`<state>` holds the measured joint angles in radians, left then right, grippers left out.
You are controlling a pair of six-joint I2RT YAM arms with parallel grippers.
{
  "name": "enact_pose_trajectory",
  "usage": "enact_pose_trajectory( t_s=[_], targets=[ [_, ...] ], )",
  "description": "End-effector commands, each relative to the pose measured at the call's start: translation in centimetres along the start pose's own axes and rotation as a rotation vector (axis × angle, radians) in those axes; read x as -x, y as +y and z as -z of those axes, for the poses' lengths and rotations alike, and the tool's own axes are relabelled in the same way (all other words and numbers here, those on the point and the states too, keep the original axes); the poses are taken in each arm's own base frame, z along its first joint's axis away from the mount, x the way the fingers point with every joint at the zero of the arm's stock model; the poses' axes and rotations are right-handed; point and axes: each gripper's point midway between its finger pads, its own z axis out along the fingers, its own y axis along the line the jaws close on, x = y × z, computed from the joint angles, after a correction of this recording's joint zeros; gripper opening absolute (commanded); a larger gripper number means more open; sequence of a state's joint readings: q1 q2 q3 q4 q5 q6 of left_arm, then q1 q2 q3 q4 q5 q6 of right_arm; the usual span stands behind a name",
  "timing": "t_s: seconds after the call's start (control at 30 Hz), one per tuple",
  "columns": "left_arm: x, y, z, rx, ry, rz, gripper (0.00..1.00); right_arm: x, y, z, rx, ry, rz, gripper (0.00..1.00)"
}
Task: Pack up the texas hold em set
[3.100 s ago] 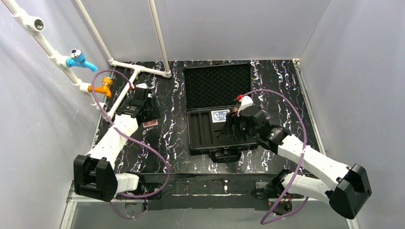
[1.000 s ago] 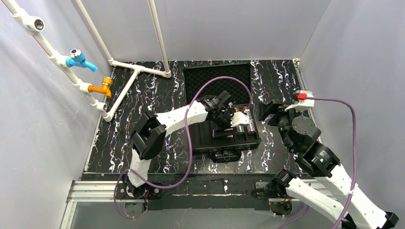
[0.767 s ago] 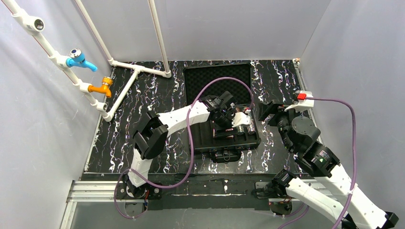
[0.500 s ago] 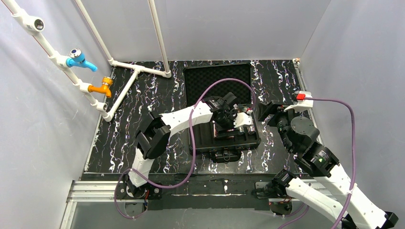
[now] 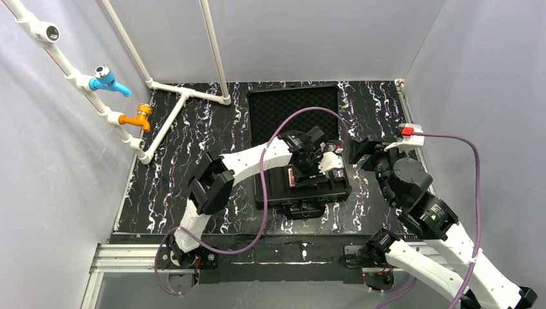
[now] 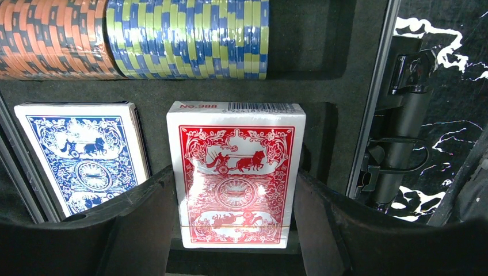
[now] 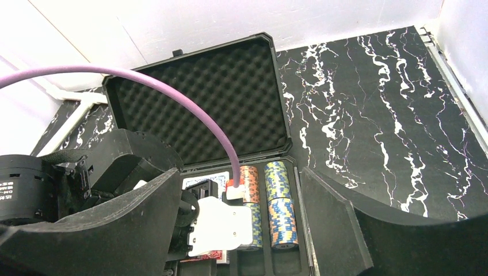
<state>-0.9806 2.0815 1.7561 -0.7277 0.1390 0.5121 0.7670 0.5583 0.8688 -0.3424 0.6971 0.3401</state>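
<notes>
Open case [image 5: 293, 112] lying mid-table [image 5: 212, 135], your left gripper [image 6: 233, 184] clamped on the red deck [image 6: 236, 144] in its tray slot, your right gripper [image 7: 239, 175] spread wide just right of the case, blue deck [image 6: 83, 161] slotted beside red, chip rolls [image 6: 190, 37] in adjoining slots

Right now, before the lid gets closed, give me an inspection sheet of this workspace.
Surface: black marbled table, bare around the case.
Job's things: case open, foam lid laid back; blue deck in its slot; red deck beside it; chip rolls in the tray.
Clutter: nothing seen.
Grippers: left gripper shut on the red deck over the tray; right gripper open, empty, right of the case.
Cables: left cable loops over the lid; right cable arcs away from the case.
Surroundings: white pipes, blue tap, orange tap at rear left; plain walls.
</notes>
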Motion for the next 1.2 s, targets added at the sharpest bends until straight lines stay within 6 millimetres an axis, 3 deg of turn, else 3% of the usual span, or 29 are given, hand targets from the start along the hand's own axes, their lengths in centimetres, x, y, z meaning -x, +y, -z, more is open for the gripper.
enact_pose_trajectory(
  t_s=[0.0, 0.83, 1.17],
  targets=[
    [-0.9, -2.3, -0.2, -0.066, 0.057, 0.012, 0.00, 1.0, -0.2, 0.2, -0.007, -0.044, -0.030, 0.84],
    [-1.3, -7.1, 0.9, -0.235, 0.069, 0.065, 0.00, 0.7, -0.6, 0.5, -0.016, -0.042, -0.032, 0.84],
    [-2.1, -7.4, 0.3, -0.221, 0.112, 0.066, 0.05, 0.6, -0.7, 0.6, -0.016, -0.040, -0.036, 0.84]
  ],
)
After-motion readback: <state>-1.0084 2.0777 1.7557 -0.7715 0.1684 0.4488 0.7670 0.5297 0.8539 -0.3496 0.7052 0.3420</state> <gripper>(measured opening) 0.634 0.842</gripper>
